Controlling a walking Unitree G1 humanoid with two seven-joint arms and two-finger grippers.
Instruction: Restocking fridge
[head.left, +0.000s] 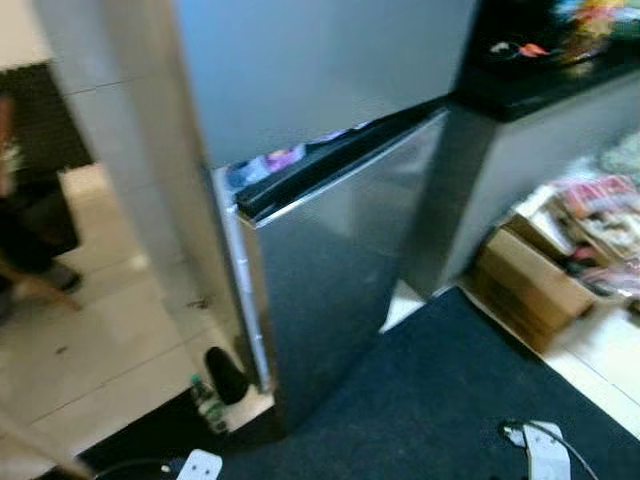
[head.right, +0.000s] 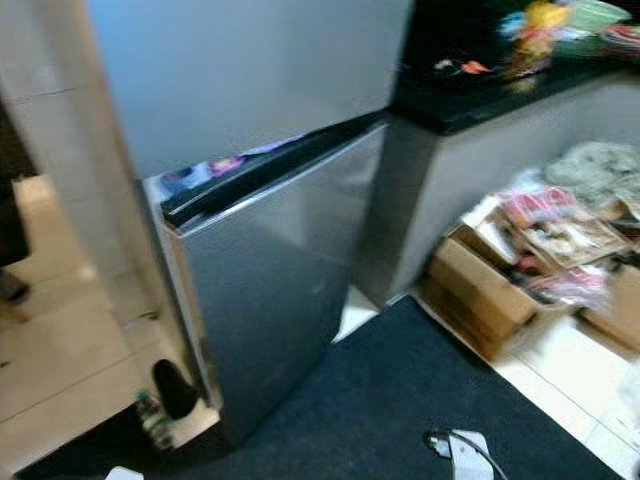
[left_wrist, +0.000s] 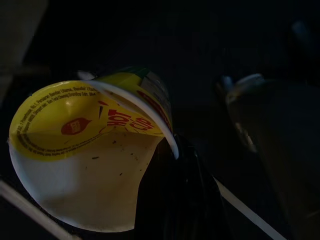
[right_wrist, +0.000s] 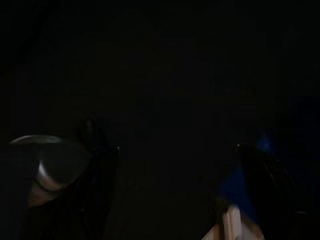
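The silver fridge (head.left: 330, 250) stands ahead, blurred. Its lower door (head.right: 270, 280) is a little ajar, and colourful packs (head.left: 270, 160) show in the gap under the upper door (head.left: 320, 60). In the dim left wrist view, a yellow-and-white cup with red print (left_wrist: 85, 150) is tilted against a black finger (left_wrist: 175, 200), with my left gripper (left_wrist: 150, 165) shut on it. The right wrist view is very dark. My right gripper (right_wrist: 180, 170) is open there, its two fingers wide apart with nothing between them.
A dark mat (head.left: 450, 400) lies before the fridge, with my white corded right wrist above it. A small bottle (head.left: 207, 400) and a black object (head.left: 225, 375) sit at the fridge's foot. Cardboard boxes of packets (head.left: 530, 280) stand right, below a black counter (head.left: 540, 80). A person's leg (head.left: 30, 250) is at far left.
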